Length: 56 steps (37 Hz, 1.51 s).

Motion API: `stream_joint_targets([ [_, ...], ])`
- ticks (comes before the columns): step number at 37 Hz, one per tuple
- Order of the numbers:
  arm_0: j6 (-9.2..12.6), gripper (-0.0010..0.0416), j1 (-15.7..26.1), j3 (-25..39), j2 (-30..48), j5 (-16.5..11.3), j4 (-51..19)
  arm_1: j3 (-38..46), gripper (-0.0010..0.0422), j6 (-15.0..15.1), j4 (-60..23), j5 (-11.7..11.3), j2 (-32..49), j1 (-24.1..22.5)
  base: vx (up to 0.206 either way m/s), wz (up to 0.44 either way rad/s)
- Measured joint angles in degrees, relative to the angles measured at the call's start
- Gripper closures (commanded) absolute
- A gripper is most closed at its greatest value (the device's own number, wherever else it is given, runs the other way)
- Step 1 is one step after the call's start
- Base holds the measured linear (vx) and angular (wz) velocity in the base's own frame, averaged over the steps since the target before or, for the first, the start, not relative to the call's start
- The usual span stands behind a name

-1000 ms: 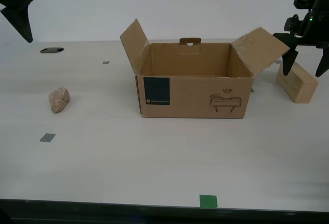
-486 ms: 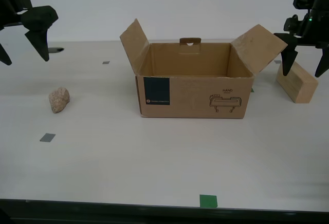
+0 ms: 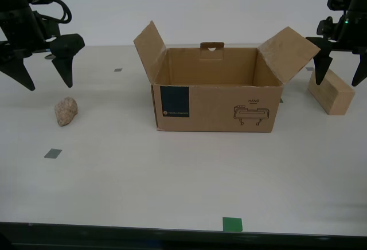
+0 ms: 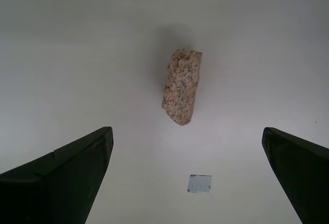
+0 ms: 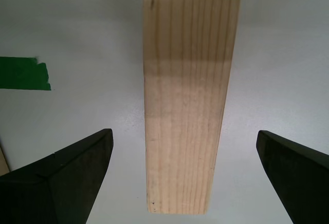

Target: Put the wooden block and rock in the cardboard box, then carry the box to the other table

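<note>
Cardboard box, flaps spread, upright at centre of the white tabletop, interior showing nothing inside. Rock far toward the exterior view's left, well apart from the box; wooden block at the exterior view's right, just beside the box's outspread flap. My second gripper poised above and slightly beyond the rock, jaws spread wide, holding nothing. My first gripper over the block, jaws likewise wide and empty, block lying lengthwise between them in the first wrist view. Likely hazards: lumpy stone squirting from the closing jaws if gripped off-centre; raised block or arm catching the nearby flap and shoving the box.
</note>
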Motion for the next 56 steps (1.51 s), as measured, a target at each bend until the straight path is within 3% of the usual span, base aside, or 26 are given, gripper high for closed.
stream_joint_targets([
  [23, -0.3, 0.0016, 0.0, 0.0, 0.0, 0.0, 0.0, -0.2, 0.0014, 0.2, 8.5, -0.6, 8.2, -0.3, 0.0, 0.0],
  [31, -0.3, 0.0016, 0.0, 0.0, 0.0, 0.0, 0.0, -0.2, 0.0014, 0.3, 9.8, -6.2, 9.9, -1.2, 0.0, 0.0],
  [44, -0.4, 0.0016, 0.0, 0.0, 0.0, 0.0, 0.2, -0.3, 0.0014, 0.1, 11.5, -5.7, 11.2, -4.5, 0.0, 0.0],
  [56, -0.7, 0.0017, 0.0, 0.0, 0.0, 0.0, 0.2, -1.7, 0.0014, 0.1, 13.7, -5.6, 13.1, -4.7, 0.0, 0.0],
])
